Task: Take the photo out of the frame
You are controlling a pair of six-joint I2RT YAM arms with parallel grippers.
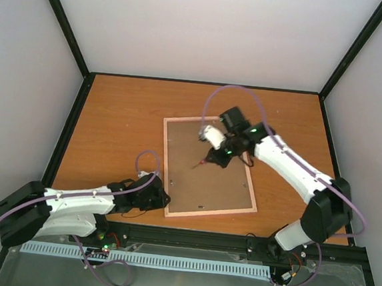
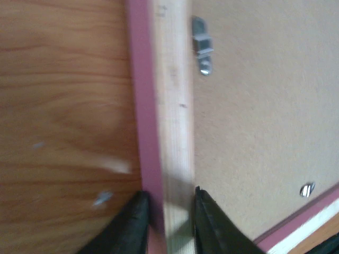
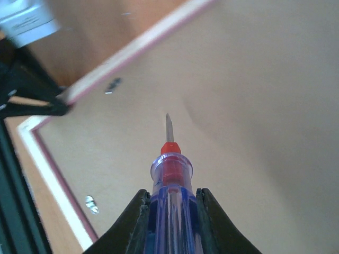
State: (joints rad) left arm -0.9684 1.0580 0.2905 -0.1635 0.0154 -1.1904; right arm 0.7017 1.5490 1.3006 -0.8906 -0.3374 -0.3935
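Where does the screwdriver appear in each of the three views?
Top external: screwdriver at centre, over the frame back, in the right end effector.
Left wrist: not in it.
Right wrist: bottom centre, pointing up.
Shared landmark: the frame's pink-edged rim.

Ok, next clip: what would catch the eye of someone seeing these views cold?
The frame lies face down on the table, with its brown hardboard back up inside a pale wood rim edged in pink. The right gripper holds a screwdriver with a clear blue handle, its tip aimed at that back. The left gripper pinches the rim by the frame's near-left corner.
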